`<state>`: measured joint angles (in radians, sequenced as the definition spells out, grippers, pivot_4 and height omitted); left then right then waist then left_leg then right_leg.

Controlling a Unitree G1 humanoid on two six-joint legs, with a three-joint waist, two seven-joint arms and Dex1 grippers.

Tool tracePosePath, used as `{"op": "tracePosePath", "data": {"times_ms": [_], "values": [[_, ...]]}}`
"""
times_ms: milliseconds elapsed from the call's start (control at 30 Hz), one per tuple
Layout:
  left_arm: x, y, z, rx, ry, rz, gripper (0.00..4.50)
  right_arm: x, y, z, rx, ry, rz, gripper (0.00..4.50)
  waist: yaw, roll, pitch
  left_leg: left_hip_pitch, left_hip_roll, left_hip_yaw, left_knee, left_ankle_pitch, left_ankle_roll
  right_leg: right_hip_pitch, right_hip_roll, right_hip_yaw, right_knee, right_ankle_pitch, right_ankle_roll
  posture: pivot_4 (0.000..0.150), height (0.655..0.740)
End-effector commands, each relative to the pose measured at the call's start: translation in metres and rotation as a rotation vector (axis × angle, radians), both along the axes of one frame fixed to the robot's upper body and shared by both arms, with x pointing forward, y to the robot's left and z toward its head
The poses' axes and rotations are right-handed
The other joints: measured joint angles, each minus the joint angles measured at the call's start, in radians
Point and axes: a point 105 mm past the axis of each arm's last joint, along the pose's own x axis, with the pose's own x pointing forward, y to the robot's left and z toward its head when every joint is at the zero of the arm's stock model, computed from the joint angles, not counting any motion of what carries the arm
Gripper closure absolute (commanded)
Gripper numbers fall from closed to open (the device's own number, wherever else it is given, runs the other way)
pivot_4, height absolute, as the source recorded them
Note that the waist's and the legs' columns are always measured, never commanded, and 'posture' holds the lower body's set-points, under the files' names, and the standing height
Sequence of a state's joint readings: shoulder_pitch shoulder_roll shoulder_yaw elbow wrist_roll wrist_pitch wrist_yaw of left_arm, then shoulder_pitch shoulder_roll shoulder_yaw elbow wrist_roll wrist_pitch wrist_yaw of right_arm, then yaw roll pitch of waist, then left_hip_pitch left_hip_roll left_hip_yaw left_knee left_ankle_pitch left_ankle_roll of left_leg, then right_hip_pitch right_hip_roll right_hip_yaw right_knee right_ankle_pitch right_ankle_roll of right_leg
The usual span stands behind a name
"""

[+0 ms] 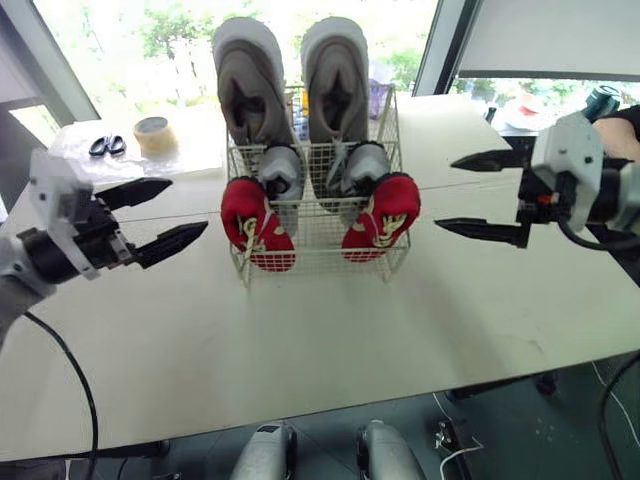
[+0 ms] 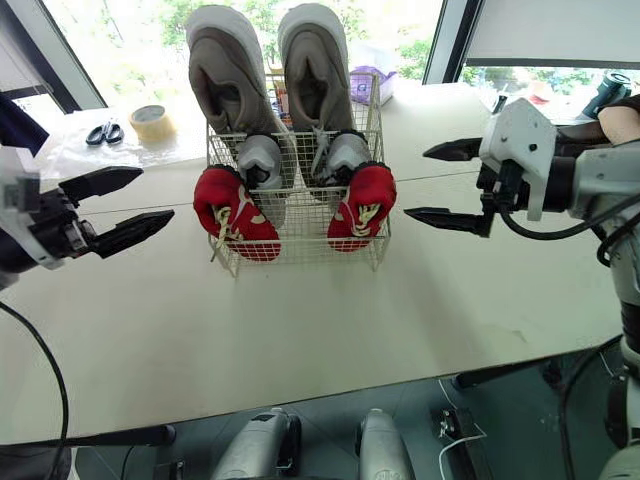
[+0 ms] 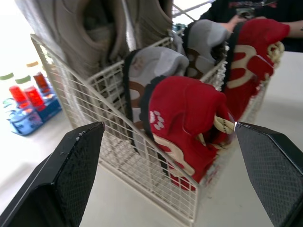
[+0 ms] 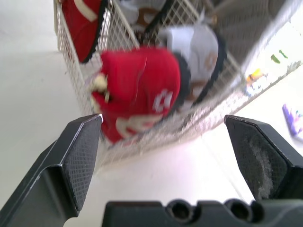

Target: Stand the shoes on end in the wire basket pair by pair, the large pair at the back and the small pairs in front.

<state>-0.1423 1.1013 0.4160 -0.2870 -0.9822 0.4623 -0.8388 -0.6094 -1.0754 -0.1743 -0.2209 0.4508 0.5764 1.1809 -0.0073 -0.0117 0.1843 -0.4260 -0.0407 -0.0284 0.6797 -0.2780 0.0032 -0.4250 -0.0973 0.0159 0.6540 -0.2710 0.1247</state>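
Wire basket [image 1: 318, 262] on the pale counter [image 1: 300, 350] — large grey shoes [image 1: 250, 90] on end at the back, small grey pair [image 1: 281, 170] before them, small red pair [image 1: 256, 226] at the front wall. Left gripper [image 1: 187, 206] and right gripper [image 1: 445, 193] flank the basket, clear of it, fingers spread, empty.

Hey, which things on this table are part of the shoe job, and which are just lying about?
Part of the job: wire basket, large grey shoes, small grey shoes, small red shoes.

Just lying about: scissors, roll of tape, bottles in a blue tray.
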Motion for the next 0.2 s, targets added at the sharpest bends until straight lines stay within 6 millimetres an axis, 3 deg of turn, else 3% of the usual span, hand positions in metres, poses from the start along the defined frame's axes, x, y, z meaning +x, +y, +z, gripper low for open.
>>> {"op": "tracePosePath", "data": {"times_ms": [33,200], "values": [[-0.0017,0.0043,0.0089,-0.001,-0.003,-0.048,0.02,-0.0092,-0.0095,0.0132,-0.022,-0.052,-0.019,0.0,-0.005,0.0,0.0,0.0,0.0,0.0,0.0,0.0,0.0,0.0,0.0,0.0,0.0,0.0,0.0,0.15,0.74],[-0.0082,0.0056,0.006,0.011,0.073,-0.163,0.02,-0.012,-0.0173,0.0092,-0.052,-0.034,-0.049,0.0,-0.007,0.0,0.0,0.0,0.001,0.0,0.0,0.0,0.0,0.0,0.0,0.0,0.0,0.0,0.0,0.15,0.74]]}}
